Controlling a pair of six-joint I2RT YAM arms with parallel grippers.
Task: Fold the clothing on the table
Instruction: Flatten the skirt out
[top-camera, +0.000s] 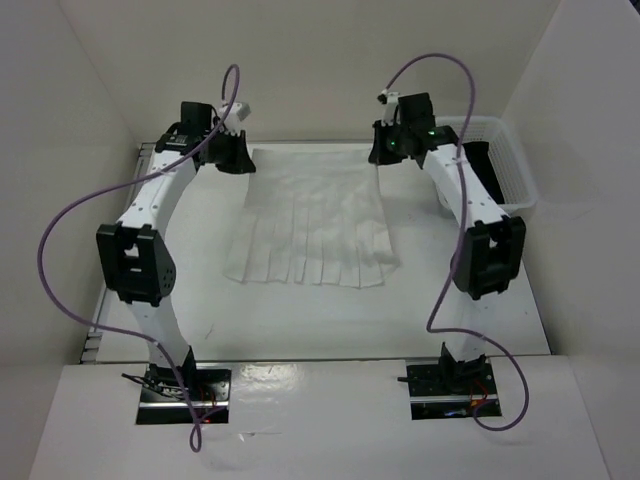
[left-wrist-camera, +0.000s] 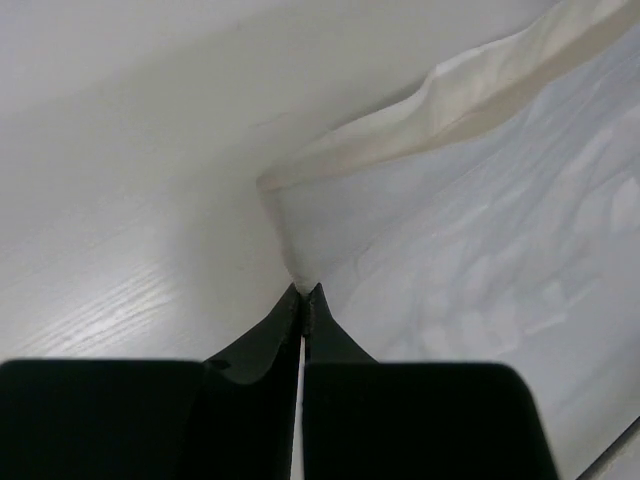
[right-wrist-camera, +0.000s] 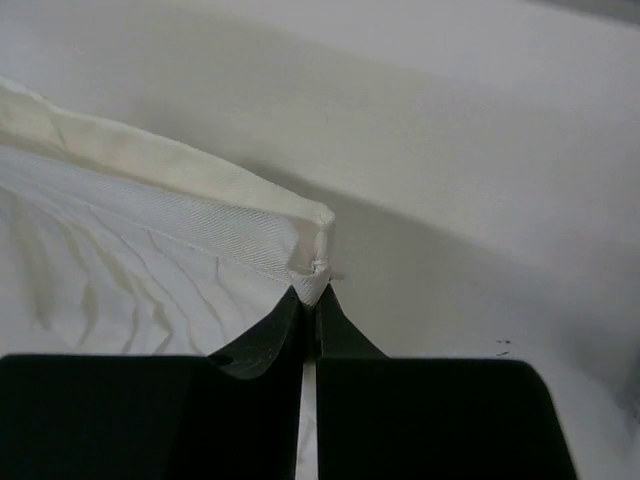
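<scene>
Now left pincer (left-wrist-camera: 303, 292), right pincer (right-wrist-camera: 310, 292) each pinch skirt (top-camera: 315, 215) corner, upper frame, ready to lift, fold.

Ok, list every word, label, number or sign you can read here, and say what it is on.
None readable: the clothing, the table, the mesh basket, the left arm and the right arm carry no legible text in any view.
</scene>
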